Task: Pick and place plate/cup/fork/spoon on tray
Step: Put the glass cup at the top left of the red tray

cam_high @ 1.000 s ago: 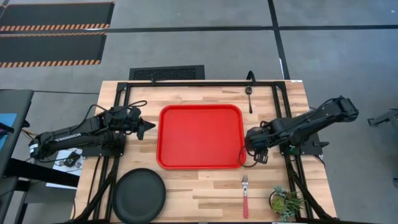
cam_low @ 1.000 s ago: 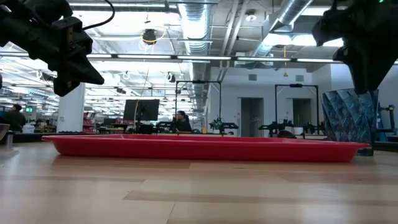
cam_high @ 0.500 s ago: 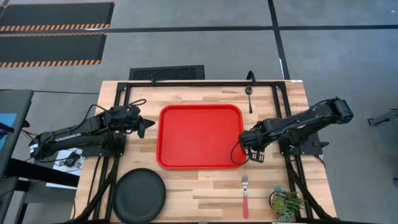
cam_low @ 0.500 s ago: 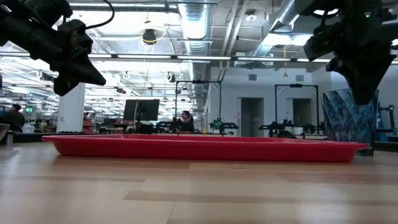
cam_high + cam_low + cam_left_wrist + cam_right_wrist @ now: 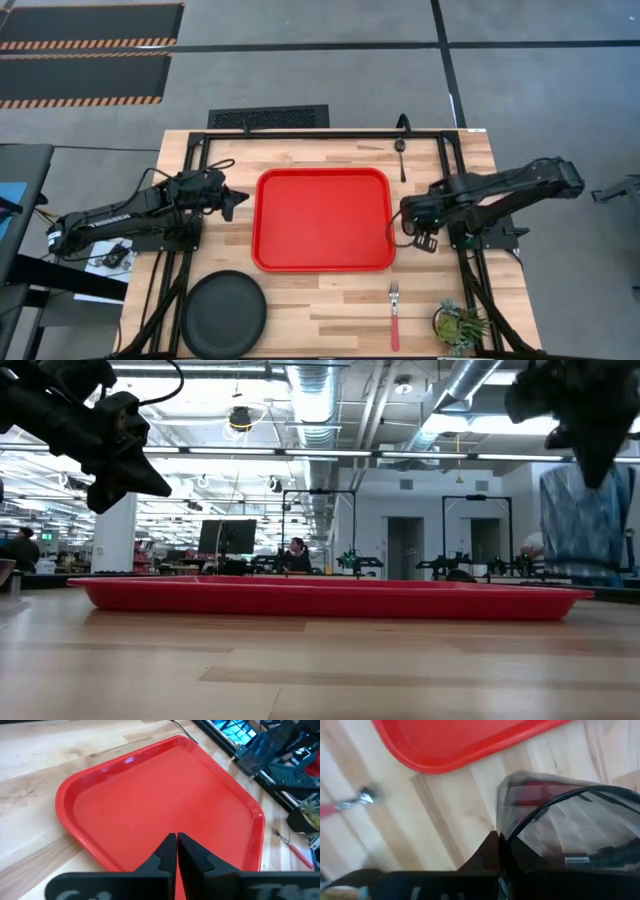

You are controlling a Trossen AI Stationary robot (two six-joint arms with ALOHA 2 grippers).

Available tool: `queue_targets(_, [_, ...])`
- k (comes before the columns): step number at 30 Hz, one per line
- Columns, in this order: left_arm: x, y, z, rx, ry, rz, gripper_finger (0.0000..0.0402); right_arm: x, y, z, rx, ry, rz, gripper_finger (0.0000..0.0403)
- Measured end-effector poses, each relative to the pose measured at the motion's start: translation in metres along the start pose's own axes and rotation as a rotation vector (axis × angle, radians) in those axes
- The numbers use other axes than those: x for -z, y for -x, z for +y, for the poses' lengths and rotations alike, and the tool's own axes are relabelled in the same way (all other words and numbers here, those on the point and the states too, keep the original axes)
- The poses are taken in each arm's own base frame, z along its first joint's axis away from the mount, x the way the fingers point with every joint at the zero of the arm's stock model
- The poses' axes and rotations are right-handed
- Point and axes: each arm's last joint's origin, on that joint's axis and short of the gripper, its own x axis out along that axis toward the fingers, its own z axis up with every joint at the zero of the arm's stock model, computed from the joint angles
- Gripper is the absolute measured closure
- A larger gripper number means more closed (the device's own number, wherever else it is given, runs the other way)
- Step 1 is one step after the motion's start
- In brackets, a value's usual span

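Observation:
The red tray [image 5: 322, 218] lies mid-table. The smoky see-through cup [image 5: 585, 525] hangs just off the tray's right edge, with my right gripper [image 5: 408, 236] shut on it. The black plate [image 5: 224, 315] lies flat at the near left. The red-handled fork [image 5: 394, 315] lies near the front, right of centre. The spoon [image 5: 401, 155] lies by the far edge. My left gripper [image 5: 240, 203] is shut and touches nothing, above the table just left of the tray. My right gripper pinches the cup's wall at its rim [image 5: 520, 829] between its two fingers, one finger inside the cup and one outside. The fingers come from straight above, the arm reaching in from the table's right. The cup hangs below them, off the table.
A small potted plant [image 5: 460, 325] stands at the near right corner. Black frame rails [image 5: 462, 190] run along both sides of the table. Bare wood shows between the tray and the table's front edge.
My right gripper has shut on the cup's rim beside the tray's near right corner. It has then risen and drawn back toward the table's right edge. The cup stood on the table and is now lifted clear. My left gripper has kept still.

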Motion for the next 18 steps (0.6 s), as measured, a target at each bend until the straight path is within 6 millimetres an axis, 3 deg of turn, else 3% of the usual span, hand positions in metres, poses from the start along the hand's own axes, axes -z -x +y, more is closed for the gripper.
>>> queue_targets(8, [-0.004, 0.0, -0.003, 0.049, 0.074, -0.028, 0.0401, -0.018, 0.04, -0.004, -0.02, -0.001, -0.171, 0.0381])
queue_targets(13, [-0.007, 0.001, -0.008, 0.151, 0.02, -0.029, 0.0401, -0.035, 0.046, 0.001, 0.003, -0.003, -0.208, 0.039])
queue_targets(18, [-0.017, 0.003, -0.015, 0.214, 0.024, -0.136, 0.0401, -0.055, 0.042, 0.013, 0.006, 0.091, -0.238, 0.039])
